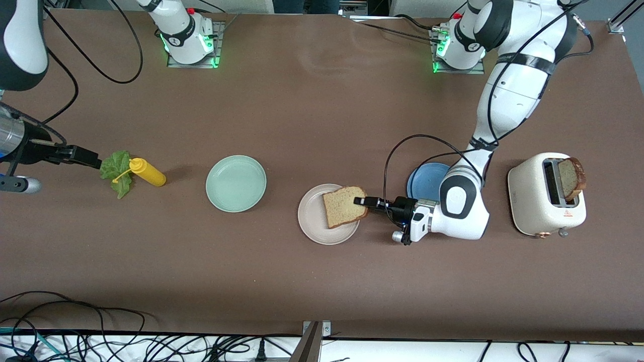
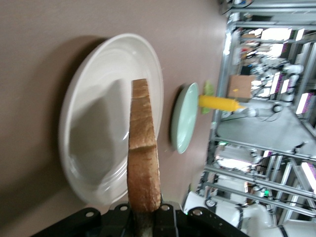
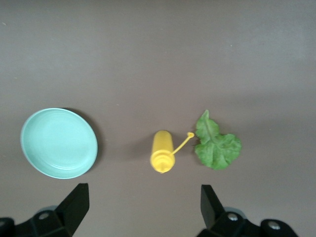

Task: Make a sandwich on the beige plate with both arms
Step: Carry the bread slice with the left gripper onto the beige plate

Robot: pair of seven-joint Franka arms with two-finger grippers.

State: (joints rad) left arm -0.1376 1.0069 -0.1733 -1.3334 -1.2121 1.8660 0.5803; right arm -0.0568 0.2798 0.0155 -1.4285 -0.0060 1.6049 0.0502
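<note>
Holding: left gripper (image 1: 363,202) is clamping a bread slice (image 1: 344,205) by one edge, over the beige plate (image 1: 316,223).
Slice: it's sitting flat-ish over the plate in the front view and edge-on in the left wrist view, sticking straight out from the fingertips.
Handling: I'm guessing it's light, soft and crumbly, so pinching harder is probably going to dent it; gripping at the crust edge looks like the safest spot.
Right gripper (image 1: 90,157): it's moving with jaws wide apart, high over the right arm's end of the table.
Lettuce: it's lying flat on the table, touching the yellow bottle (image 1: 147,172); floppy and thin, so I'd be taking it by the ruffled rim.
Second slice (image 1: 571,178): it's standing in the toaster (image 1: 546,201).
</note>
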